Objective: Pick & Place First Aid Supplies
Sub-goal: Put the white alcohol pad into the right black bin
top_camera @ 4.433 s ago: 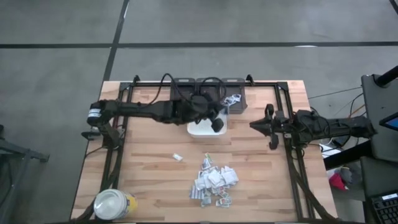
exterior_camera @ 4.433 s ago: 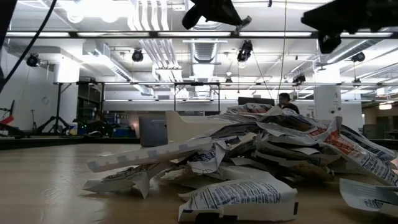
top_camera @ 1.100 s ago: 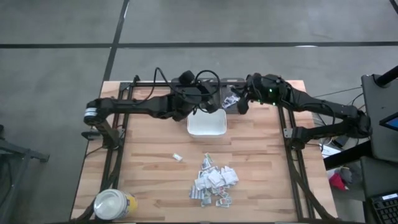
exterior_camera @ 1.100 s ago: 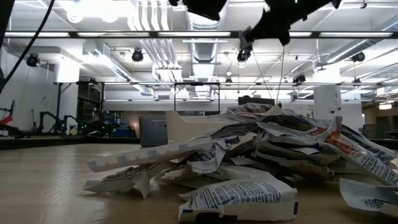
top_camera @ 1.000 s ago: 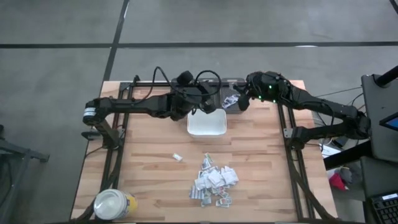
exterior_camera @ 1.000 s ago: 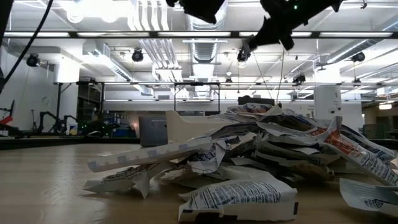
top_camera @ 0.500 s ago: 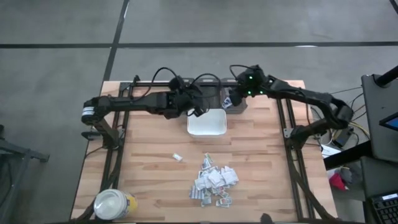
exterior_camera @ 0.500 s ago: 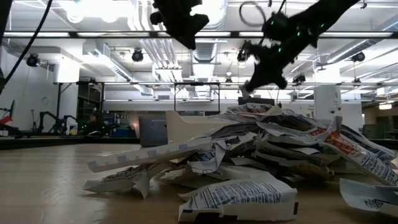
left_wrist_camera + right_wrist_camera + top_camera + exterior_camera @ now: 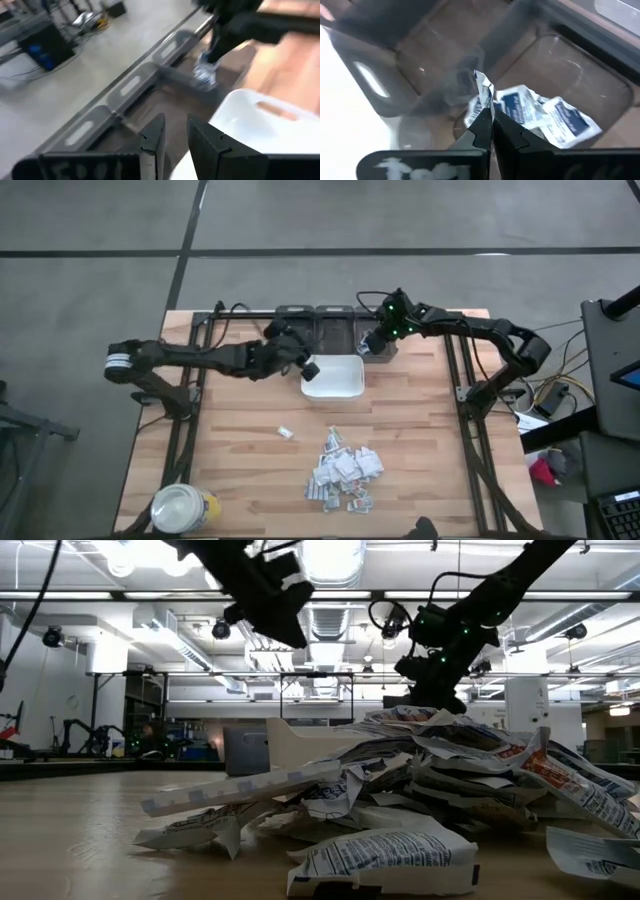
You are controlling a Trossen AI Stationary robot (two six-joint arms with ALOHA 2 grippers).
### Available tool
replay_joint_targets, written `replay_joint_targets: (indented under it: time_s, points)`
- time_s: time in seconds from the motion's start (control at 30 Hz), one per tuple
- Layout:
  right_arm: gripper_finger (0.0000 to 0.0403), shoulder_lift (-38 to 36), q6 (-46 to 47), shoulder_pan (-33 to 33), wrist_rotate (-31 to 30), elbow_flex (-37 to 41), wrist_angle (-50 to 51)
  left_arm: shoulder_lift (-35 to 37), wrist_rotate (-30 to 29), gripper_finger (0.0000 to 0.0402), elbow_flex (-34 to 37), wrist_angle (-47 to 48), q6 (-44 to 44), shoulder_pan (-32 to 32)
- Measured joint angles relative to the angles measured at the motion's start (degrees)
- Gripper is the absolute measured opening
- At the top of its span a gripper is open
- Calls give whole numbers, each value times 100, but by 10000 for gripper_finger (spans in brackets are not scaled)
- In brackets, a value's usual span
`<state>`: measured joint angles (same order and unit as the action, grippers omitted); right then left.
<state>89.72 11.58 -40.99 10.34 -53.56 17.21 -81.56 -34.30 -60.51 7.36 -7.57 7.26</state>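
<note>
The first aid supplies lie as a pile of small white packets [image 9: 343, 473] near the table's front, with one stray packet [image 9: 285, 433] to its left. My right gripper [image 9: 372, 342] hangs over a clear bin [image 9: 570, 75] at the far edge and is shut on one packet [image 9: 482, 90]; more packets [image 9: 540, 115] lie in that bin. My left gripper [image 9: 305, 365] stands open with nothing between its fingers by the left end of the white tray [image 9: 340, 380]. In the left wrist view the tray [image 9: 260, 120] lies just beyond the fingers. My right gripper pinches the small packet between its two fingertips, near the packet's lower edge [image 9: 486, 106]. The fingers slant down from the table's right side. The packet stands up past the fingertips, crumpled and lifted clear above the bin.
A row of grey bins [image 9: 320, 320] runs along the far edge. A yellow jar with a white lid [image 9: 183, 508] stands at the near left corner. Bare wood lies between the tray and the pile. In the low view the pile [image 9: 420, 790] fills the foreground.
My right gripper has come down and toward the table's left with the packet, tipping further downward over the far bin. My left gripper has sunk and drawn back toward the table's left, from above the tray to its left end.
</note>
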Motion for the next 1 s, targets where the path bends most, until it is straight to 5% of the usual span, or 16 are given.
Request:
replay_joint_targets:
  time_s: [0.43,0.8,1.0]
  points:
    - [8,6,-125,-33,-333,0,375,1737,976,80,2871,-3329,-239,5]
    - [8,6,-125,-33,-542,0,365,1913,1803,80,3268,-3036,-490,185]
    - [8,6,-108,-31,-600,0,365,2012,3151,79,3252,-2918,-516,943]
